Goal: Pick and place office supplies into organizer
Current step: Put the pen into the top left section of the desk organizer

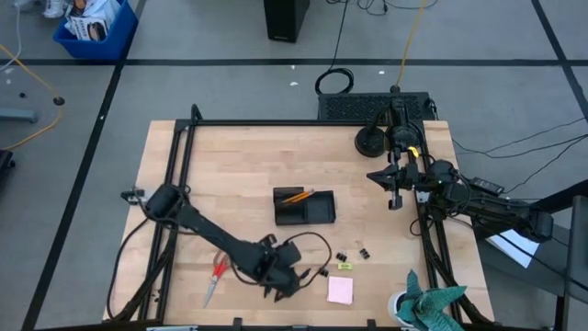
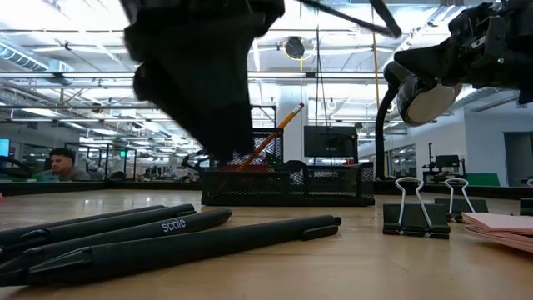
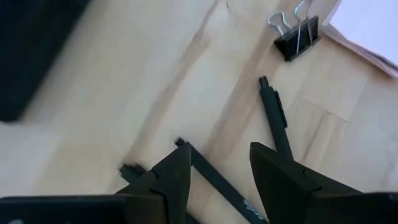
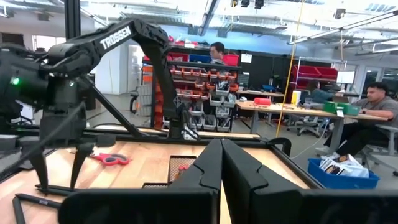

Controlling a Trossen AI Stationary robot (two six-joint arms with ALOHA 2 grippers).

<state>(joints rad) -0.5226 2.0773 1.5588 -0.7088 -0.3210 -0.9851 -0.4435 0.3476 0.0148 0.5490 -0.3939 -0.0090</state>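
Left wrist view, slim black pens [image 3: 214, 177], matte, perhaps three, between open fingers [image 3: 177, 177].

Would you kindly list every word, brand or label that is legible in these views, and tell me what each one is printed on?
"scale" in pale letters on the barrel of a black pen lying on the table, low view.
"TROSSEN" in white letters on the left arm, right wrist view.
Print on the contents of the blue bin on the floor: too small to read.
No other readable text.
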